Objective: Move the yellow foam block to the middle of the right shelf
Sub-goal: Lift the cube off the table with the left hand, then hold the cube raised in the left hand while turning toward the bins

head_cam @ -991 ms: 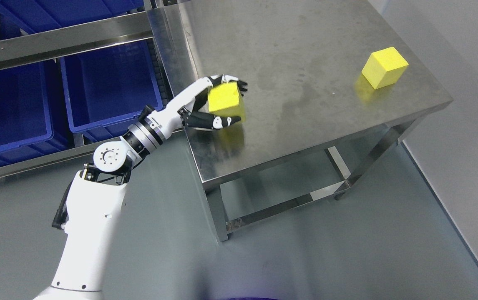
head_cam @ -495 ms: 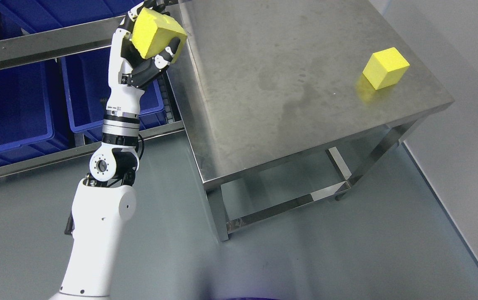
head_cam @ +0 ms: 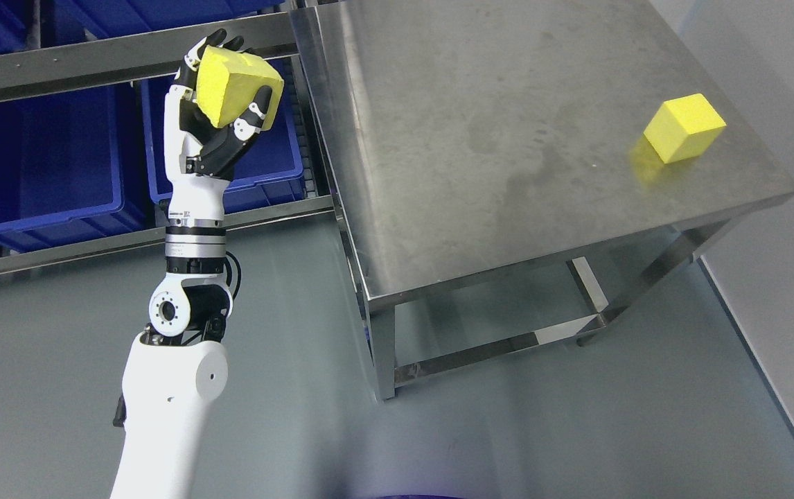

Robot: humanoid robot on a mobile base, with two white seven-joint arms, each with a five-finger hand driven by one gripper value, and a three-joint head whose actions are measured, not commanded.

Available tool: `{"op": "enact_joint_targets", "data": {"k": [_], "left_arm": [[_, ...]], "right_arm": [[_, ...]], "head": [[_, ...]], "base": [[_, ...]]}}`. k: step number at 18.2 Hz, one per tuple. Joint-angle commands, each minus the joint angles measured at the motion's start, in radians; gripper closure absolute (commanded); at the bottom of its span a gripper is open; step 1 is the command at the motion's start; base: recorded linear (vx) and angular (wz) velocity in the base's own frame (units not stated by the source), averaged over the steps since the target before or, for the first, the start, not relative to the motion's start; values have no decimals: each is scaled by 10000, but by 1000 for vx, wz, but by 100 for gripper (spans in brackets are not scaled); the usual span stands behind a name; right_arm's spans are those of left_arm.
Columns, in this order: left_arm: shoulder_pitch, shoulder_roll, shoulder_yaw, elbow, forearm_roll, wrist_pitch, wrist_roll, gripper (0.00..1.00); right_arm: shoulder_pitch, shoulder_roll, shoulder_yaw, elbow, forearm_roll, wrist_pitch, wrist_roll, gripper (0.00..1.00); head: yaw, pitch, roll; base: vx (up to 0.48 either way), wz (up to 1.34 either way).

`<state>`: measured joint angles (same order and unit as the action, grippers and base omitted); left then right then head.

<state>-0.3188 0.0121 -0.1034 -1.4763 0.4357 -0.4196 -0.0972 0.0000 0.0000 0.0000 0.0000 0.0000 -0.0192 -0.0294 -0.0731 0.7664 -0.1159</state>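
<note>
Progress looks to be about midway: the pick-up is done and the placing is all that is left. Nearest the camera, the white left arm (head_cam: 175,388) rises from the bottom edge over bare grey floor (head_cam: 508,430), its forearm standing almost upright. At its top the left hand (head_cam: 220,104) is clamped on the yellow foam block (head_cam: 234,86), dark fingers (head_cam: 253,118) curled round the lower and right faces and fingertips showing over the top edge; the block is held tilted in the air, resting on nothing. The right arm is out of view. To the right of the hand stands the steel table (head_cam: 522,173), and the block is clear of its near-left edge, so the lift away from the table is finished. Behind the hand is the shelf unit, with a steel rail (head_cam: 92,62) crossing just beyond the block and blue bins (head_cam: 37,166) sitting on the level below it (whether this is the shelf the task calls the right one cannot be told from here). I judge that what remains is to carry the block over the proper shelf level, lower it and let go; the rail so close behind the hand could catch the block if the hand goes straight forward. Farthest off, near the table's far-right corner, a second yellow block (head_cam: 684,128) rests untouched.
</note>
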Motion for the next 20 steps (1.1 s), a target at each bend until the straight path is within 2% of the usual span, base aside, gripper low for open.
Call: {"op": "enact_joint_targets", "data": {"k": [1, 5, 10, 13, 20], "left_arm": [[564, 53, 543, -638, 92, 9, -41, 68], [1284, 431, 604, -1173, 92, -114, -41, 68], [2067, 538, 986, -1848, 92, -99, -41, 68], [2237, 860, 1232, -2034, 92, -68, -41, 68], [2345, 998, 1524, -2203, 92, -22, -41, 68]], "right_arm": [[245, -175, -123, -175, 31, -7, 3, 0], [245, -175, -123, -175, 31, -7, 3, 0], [245, -175, -123, -175, 31, -7, 3, 0], [230, -175, -123, -175, 31, -7, 3, 0], [245, -175, -123, -175, 31, -7, 3, 0]], "head": [[0, 0, 0], [0, 0, 0], [0, 0, 0], [0, 0, 0], [0, 0, 0]], "base": [[1, 261], [27, 361], [90, 545], [126, 631], [127, 617]]}}
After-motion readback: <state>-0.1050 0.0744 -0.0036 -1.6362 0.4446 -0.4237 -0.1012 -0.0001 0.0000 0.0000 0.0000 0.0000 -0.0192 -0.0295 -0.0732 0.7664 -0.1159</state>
